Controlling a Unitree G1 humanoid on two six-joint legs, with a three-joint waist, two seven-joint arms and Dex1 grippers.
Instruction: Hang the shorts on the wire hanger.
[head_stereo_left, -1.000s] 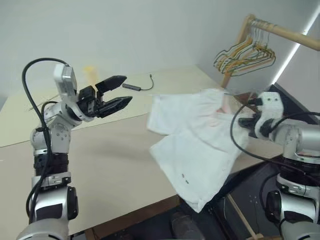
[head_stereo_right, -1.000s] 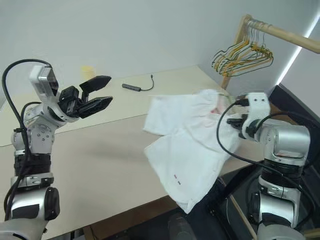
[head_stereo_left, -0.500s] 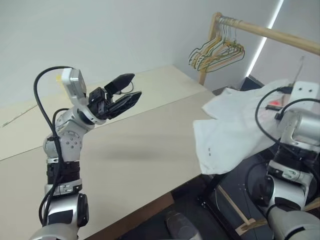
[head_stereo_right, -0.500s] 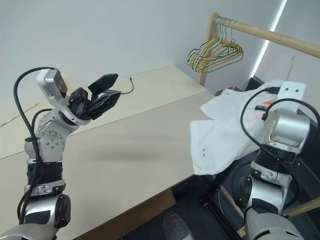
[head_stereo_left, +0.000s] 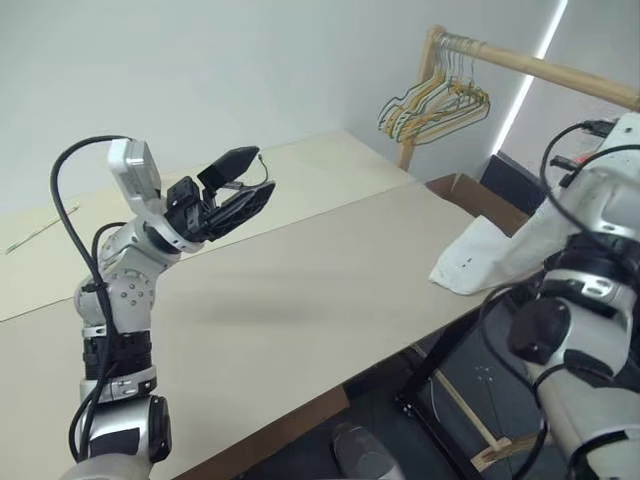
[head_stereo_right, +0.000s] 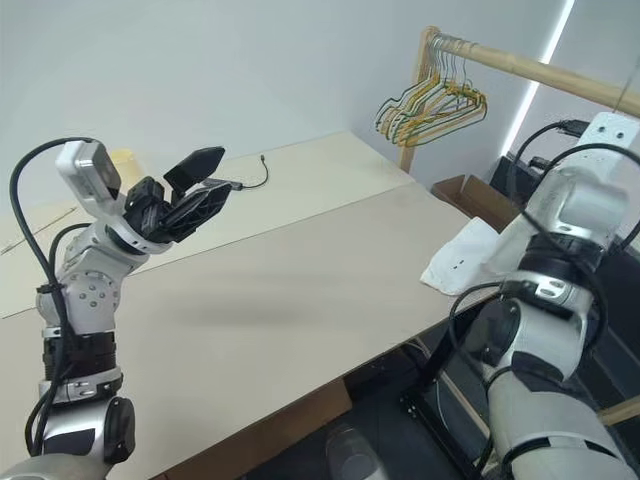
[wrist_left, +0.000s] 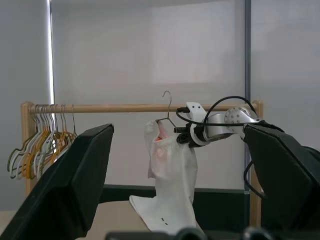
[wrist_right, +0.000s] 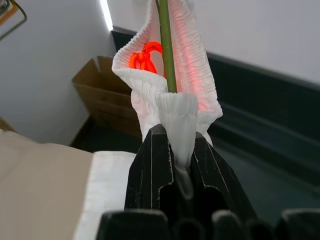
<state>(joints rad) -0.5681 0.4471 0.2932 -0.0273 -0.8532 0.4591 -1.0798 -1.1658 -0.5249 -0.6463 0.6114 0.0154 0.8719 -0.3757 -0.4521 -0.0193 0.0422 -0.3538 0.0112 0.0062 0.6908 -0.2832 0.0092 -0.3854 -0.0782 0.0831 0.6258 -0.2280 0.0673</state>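
Observation:
The white shorts (wrist_left: 171, 172) hang by their gathered waistband from my right gripper (wrist_right: 178, 131), which is shut on a fold of the waistband (wrist_right: 180, 112). A thin wire of the wire hanger (wrist_right: 165, 47) rises through the waistband opening, and its curved hook (wrist_left: 168, 102) shows just in front of the wooden rail. The lower end of the shorts (head_stereo_left: 478, 258) still trails on the table's right edge. My left gripper (head_stereo_left: 262, 170) is raised over the table's left side, open and empty, far from the shorts.
A wooden clothes rail (head_stereo_left: 540, 68) stands at the right with a bunch of green, yellow and grey hangers (head_stereo_left: 435, 100) at its far end. A cardboard box (head_stereo_left: 468, 190) sits on the floor below. A thin cable (head_stereo_right: 255, 172) lies on the beige table (head_stereo_left: 330, 270).
The view has swung to the right. My right arm has lifted the shorts up and rightward off the table, so only their lower end stays on the edge. The left gripper has shifted only a little.

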